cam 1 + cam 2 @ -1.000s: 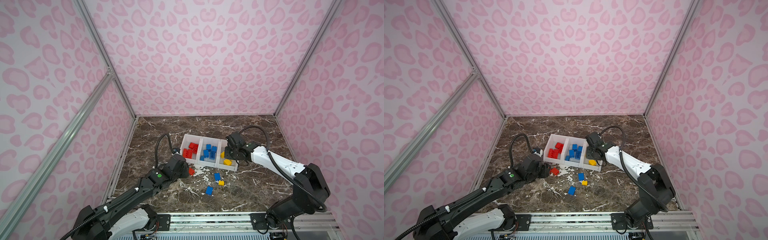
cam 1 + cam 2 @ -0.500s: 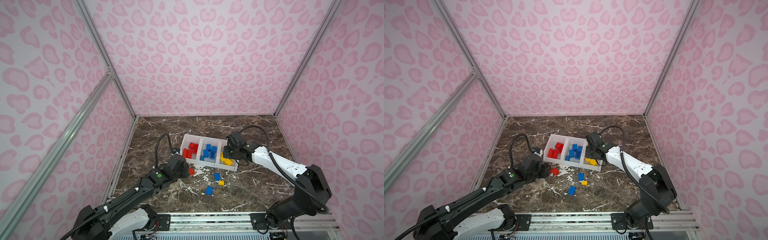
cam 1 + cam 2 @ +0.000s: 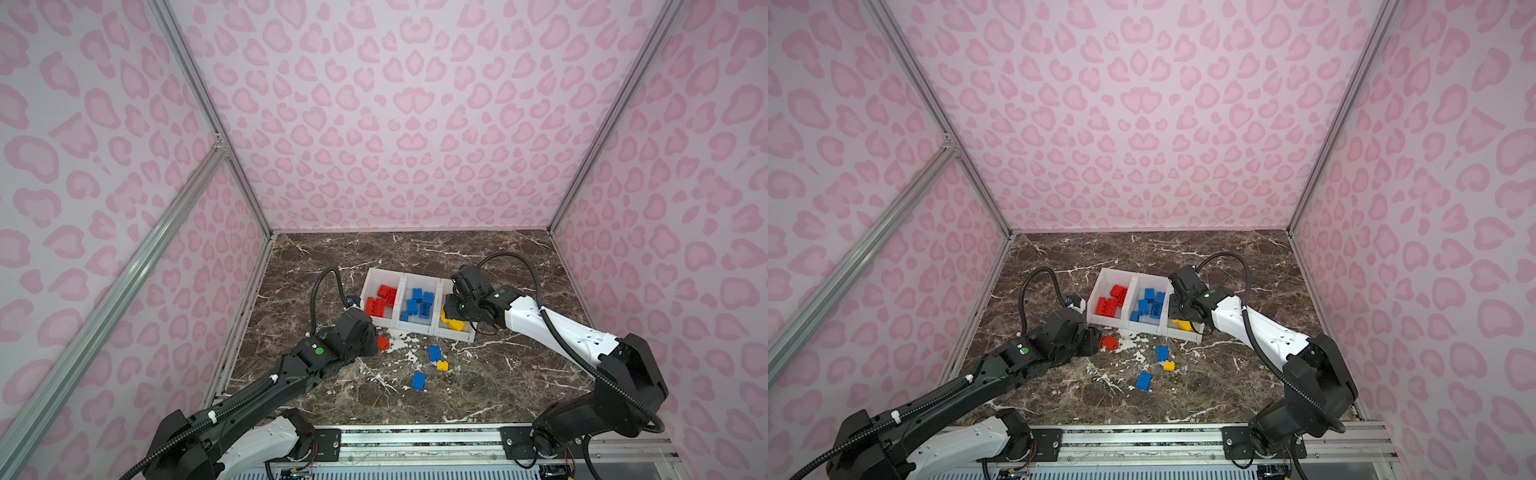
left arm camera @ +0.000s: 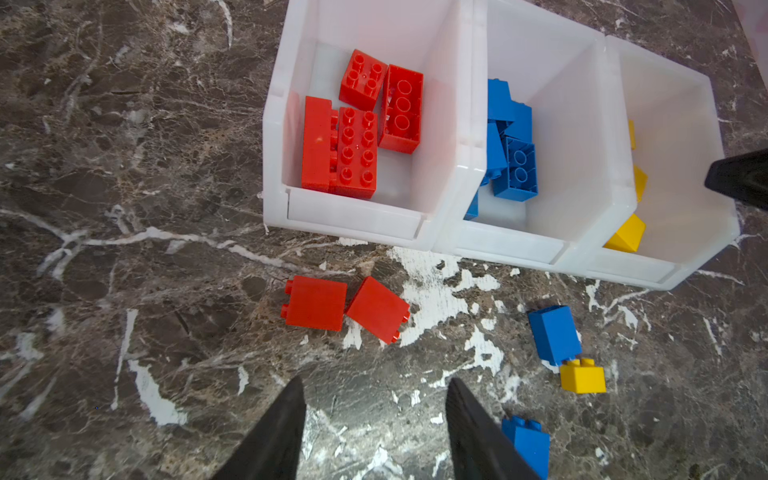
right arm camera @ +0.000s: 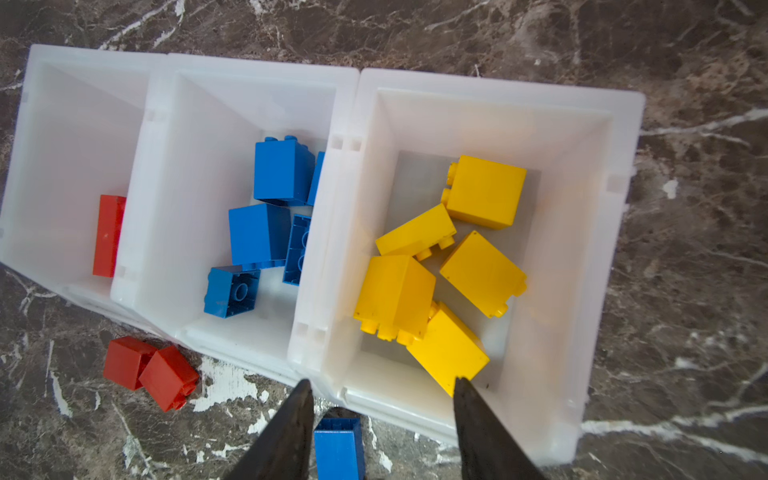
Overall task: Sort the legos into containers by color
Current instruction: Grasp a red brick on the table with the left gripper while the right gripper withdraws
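Lying sorted in three joined containers (image 5: 498, 89) (one colour each) are legos (image 5: 484, 193).

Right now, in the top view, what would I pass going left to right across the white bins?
Left white plastic bin with red studded bricks, middle white plastic bin with blue studded bricks, right white plastic bin with yellow studded bricks.

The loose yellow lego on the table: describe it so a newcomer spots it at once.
On the marble table, find the row of three white containers; loose legos lie on its near side, toward the robot. The yellow lego lies close against the near end of a blue brick. It is small, squarish, and the only yellow piece outside the containers.
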You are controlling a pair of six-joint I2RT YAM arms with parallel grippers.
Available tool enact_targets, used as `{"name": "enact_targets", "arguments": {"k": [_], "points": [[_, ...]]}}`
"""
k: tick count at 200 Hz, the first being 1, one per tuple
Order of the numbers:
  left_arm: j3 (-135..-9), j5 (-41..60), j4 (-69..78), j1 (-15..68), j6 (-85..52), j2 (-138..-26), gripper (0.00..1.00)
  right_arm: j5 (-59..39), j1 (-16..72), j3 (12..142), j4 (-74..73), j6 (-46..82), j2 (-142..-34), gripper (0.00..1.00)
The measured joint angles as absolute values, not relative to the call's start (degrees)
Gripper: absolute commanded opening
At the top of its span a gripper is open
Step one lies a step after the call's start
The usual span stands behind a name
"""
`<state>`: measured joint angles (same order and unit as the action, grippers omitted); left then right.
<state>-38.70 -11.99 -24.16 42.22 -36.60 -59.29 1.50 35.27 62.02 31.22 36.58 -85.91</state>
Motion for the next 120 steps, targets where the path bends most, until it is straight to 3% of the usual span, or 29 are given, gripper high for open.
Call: {"name": "enact_targets", "arguments": {"k": [73, 120], "points": [[-38.7, -12.0, -24.2, 42.2, -36.8, -62.3, 0.57, 1.8, 36.6, 59.2, 31.4, 37.9, -82.7, 0.55], [-42.1, -12.3, -26.8, 42.0, -37.9, -70.3, 0.6, 2.0, 36.6, 55.8, 31.3, 38.9, -80.0, 0.55]]}}
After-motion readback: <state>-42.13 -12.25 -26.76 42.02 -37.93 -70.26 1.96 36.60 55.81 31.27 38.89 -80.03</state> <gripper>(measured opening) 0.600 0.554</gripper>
